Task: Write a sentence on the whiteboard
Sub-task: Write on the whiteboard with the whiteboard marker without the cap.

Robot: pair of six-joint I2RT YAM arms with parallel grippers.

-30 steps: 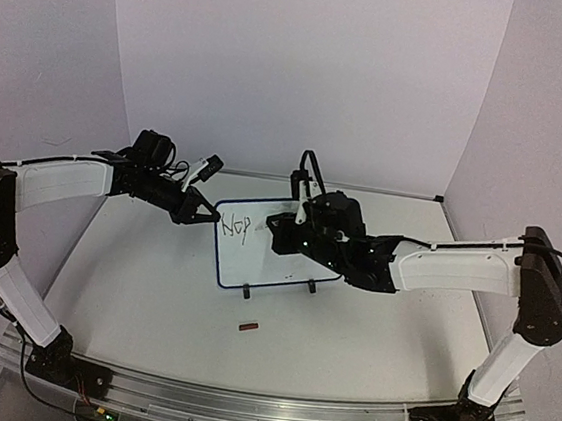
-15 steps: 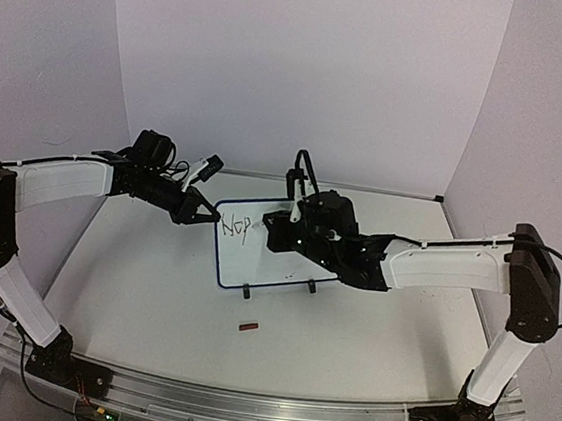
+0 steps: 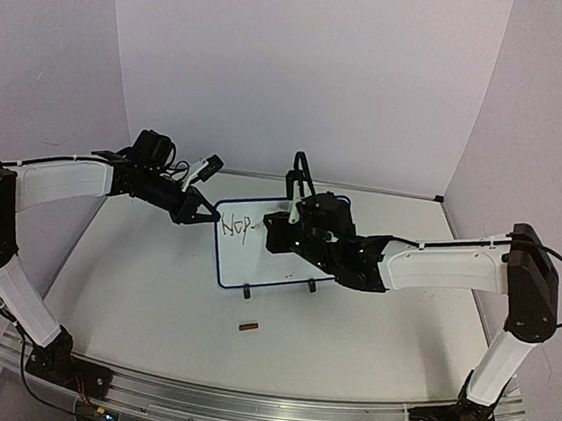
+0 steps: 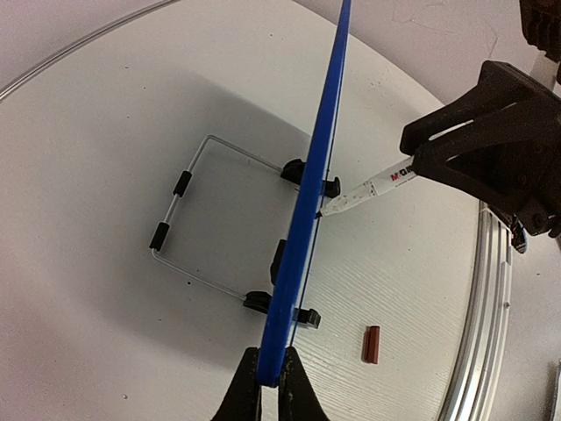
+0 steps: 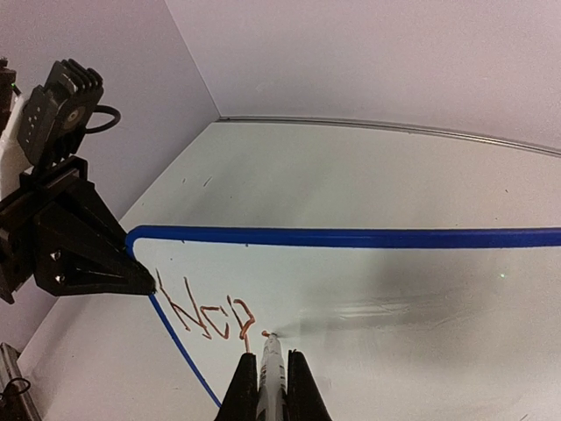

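The whiteboard (image 3: pixel 255 266) stands upright on its black feet at mid-table, and its blue frame (image 4: pixel 313 197) shows edge-on in the left wrist view. My left gripper (image 3: pixel 204 215) (image 4: pixel 270 360) is shut on the frame's upper left corner. My right gripper (image 3: pixel 279 232) (image 5: pixel 272 360) is shut on a white marker (image 5: pixel 268 373) (image 4: pixel 372 184), whose tip touches the board face (image 5: pixel 412 289). The sentence (image 5: pixel 206 305) (image 3: pixel 236 228) reads as three reddish-brown letters, "Nop", with a short fresh stroke at the tip.
A small red-brown marker cap (image 3: pixel 248 326) (image 4: pixel 372 344) lies on the table in front of the board. A wire stand (image 4: pixel 180 215) props the board from behind. Purple walls close in on three sides. A metal rail (image 3: pixel 240 407) runs along the near edge.
My right arm has shifted slightly left along the board with the marker, and a short new stroke shows after the third letter. The left arm has not moved.
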